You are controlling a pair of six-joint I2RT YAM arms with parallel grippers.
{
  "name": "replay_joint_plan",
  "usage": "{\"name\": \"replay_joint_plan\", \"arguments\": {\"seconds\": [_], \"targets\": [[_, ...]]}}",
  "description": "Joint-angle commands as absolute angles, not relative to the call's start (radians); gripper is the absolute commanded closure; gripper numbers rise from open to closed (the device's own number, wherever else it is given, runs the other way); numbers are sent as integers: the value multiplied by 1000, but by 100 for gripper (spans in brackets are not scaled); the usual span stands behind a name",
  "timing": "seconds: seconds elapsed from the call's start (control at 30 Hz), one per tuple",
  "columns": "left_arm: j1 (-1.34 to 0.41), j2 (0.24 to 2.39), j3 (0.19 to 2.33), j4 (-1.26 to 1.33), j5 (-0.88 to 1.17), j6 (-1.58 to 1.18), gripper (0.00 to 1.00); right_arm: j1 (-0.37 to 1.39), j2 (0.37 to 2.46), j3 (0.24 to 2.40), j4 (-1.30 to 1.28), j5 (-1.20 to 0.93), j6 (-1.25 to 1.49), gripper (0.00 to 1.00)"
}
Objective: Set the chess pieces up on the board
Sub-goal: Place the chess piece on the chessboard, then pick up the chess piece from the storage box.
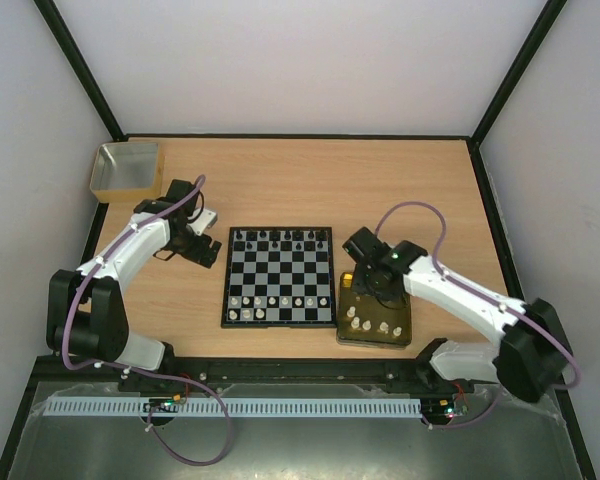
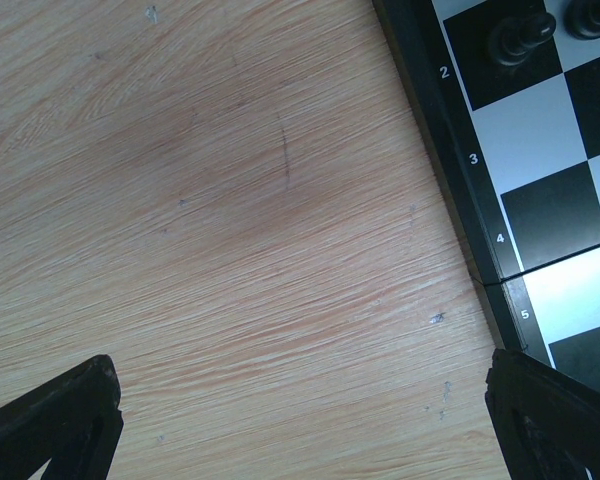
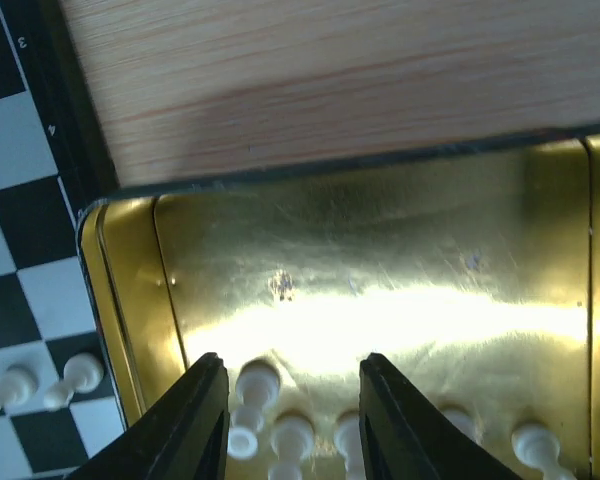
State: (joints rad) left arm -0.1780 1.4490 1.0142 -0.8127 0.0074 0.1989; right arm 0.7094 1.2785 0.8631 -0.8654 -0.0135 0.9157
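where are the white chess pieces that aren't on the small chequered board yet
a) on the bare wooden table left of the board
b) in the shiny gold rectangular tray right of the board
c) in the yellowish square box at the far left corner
b: the white chess pieces lie in the shiny gold rectangular tray beside the black-and-white chequered board, below the open right gripper.

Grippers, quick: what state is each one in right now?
Left gripper: open, holding nothing.
Right gripper: open above white chess pieces in the gold tray.

Pale wooden table (image 1: pixel 300 180) inside plain white walls (image 1: pixel 300 60) with black corner posts (image 1: pixel 80 70)
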Motion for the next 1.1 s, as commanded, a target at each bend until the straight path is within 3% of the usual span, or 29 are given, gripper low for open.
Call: {"name": "replay_joint_plan", "arguments": {"seconds": [0.0, 1.07], "targets": [[-169, 1441, 1009, -823, 11, 203, 1, 734, 1133, 796, -869, -38, 1004, 66], [-150, 1438, 1011, -824, 14, 206, 1, 835, 1206, 675, -776, -223, 933, 68]]}}
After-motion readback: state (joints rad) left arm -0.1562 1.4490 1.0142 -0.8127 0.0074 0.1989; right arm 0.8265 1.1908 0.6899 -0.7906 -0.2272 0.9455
